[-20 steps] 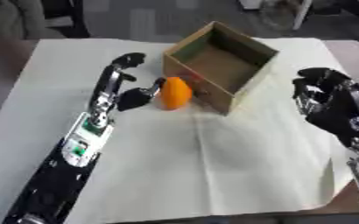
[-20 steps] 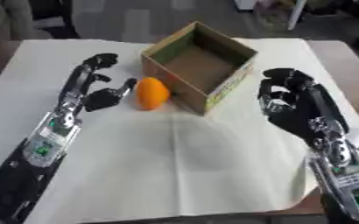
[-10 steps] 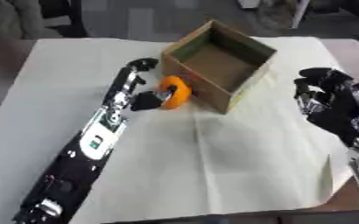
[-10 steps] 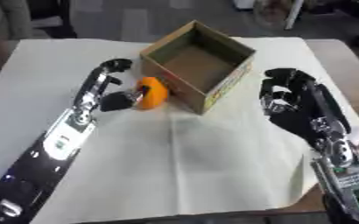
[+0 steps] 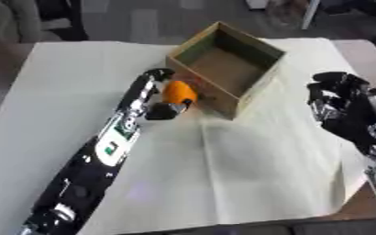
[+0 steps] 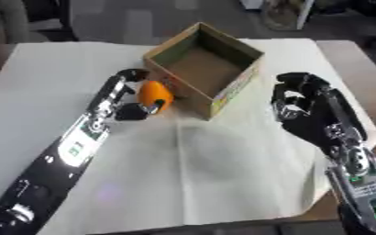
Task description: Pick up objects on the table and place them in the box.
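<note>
The box [image 5: 227,69] sits open near the far middle of the desk [image 5: 247,174], and as far as you can see into it the inside looks bare, so nothing has been dropped in yet. The desk is covered in a pale cloth, and the only loose thing you have on it is the orange [image 6: 154,95], lying just beside the box's near-left wall, touching or almost touching it. Your left hand [image 6: 132,102] has reached it: the fingers curl round the orange from the left and the thumb comes in under its near side, but you don't have hold of it yet, and it looks to be resting on the cloth rather than lifted. Your right hand [image 6: 303,103] hangs idle to the right of the box, well apart from the orange, fingers loosely bent and holding nothing. So you are early: the grasp is still to be closed, and the lift, the carry over the near wall and the release into the box are all still ahead of you.
</note>
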Controlling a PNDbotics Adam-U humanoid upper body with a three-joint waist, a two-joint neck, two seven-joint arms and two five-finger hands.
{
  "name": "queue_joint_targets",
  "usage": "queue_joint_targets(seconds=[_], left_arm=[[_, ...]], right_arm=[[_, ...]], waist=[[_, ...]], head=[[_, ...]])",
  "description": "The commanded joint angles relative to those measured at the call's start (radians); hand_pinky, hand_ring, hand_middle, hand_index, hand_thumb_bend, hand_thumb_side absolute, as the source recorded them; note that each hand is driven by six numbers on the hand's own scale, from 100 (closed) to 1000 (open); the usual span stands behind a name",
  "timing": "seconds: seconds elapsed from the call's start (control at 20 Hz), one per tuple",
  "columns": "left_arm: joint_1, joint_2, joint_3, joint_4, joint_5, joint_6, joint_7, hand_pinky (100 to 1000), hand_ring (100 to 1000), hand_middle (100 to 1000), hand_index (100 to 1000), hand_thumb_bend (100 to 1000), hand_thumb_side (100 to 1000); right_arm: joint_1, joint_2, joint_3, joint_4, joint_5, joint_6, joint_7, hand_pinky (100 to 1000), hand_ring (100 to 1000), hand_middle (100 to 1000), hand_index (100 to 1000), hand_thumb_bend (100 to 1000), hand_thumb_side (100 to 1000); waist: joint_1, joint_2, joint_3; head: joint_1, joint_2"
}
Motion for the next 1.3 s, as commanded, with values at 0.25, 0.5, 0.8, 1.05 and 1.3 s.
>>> queue_joint_targets(seconds=[0.25,0.5,0.8,1.05,1.3], left_arm=[[-0.049,-0.013,-0.008,0.052,-0.071,-0.003,0.047,738,860,756,847,511,195],[-0.058,-0.014,-0.006,0.086,-0.094,0.002,0.047,736,854,743,846,518,193],[-0.059,-0.008,-0.003,0.105,-0.147,0.034,0.042,757,851,743,848,519,145],[-0.056,-0.002,0.005,0.115,-0.193,0.071,0.055,717,814,679,818,413,100],[-0.048,0.003,0.017,0.125,-0.197,0.095,0.089,578,728,582,747,260,120]], right_arm=[[-0.013,-0.005,0.001,-0.013,-0.007,-0.003,0.007,619,761,530,711,100,100],[-0.013,-0.005,0.001,-0.012,-0.007,-0.003,0.008,619,761,530,711,100,100],[-0.013,-0.004,0.0,-0.012,-0.007,-0.003,0.008,620,761,529,711,100,100],[-0.012,-0.004,-0.001,-0.011,-0.008,-0.003,0.007,620,761,529,711,100,100],[-0.012,-0.004,-0.002,-0.011,-0.008,-0.002,0.005,619,761,529,711,100,100]], waist=[[0.001,-0.014,-0.014],[0.002,-0.013,-0.02],[0.003,-0.012,-0.025],[0.004,-0.014,-0.025],[0.003,-0.015,-0.025]], head=[[0.006,-0.006],[0.006,-0.006],[0.005,-0.004],[0.003,-0.004],[0.0,-0.005]])
